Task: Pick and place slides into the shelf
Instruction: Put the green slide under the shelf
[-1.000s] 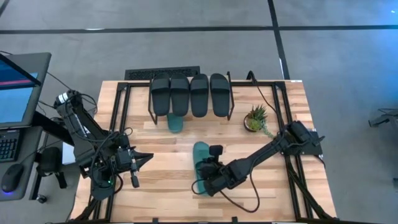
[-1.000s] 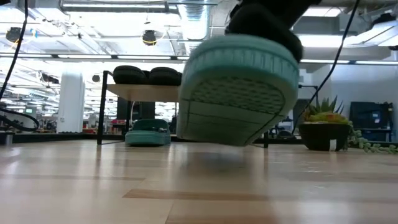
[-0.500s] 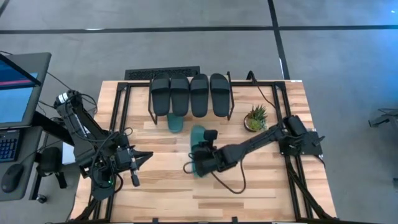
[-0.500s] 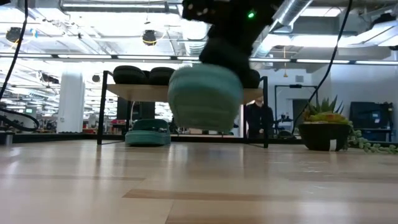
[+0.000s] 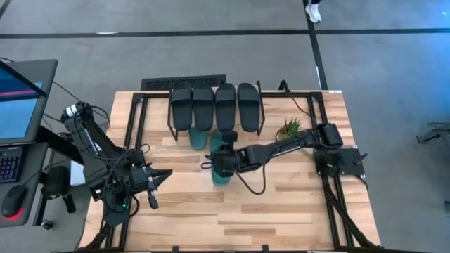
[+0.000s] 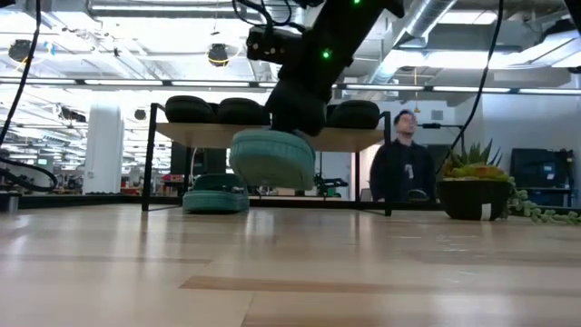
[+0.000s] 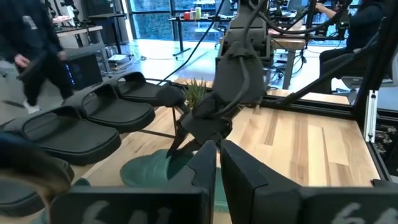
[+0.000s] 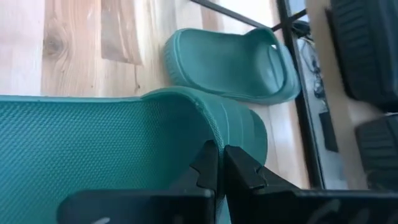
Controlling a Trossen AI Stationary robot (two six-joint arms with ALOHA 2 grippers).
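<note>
Your left tool [image 5: 158, 178] rests at the counter's [image 5: 281, 211] near-left area, fingers pressed together, holding nothing; your right tool [image 5: 219, 160] hangs mid-counter, pinching a teal slide [image 5: 221, 174] by its strap, the slide lifted clear of the counter [image 6: 270, 156]; just beyond, a second teal slide [image 5: 198, 138] lies on the counter under the shelf [image 5: 261, 112]; four black slides [image 5: 214, 107] sit side by side on the shelf top; a potted plant [image 5: 287, 130] stands right of it.
</note>
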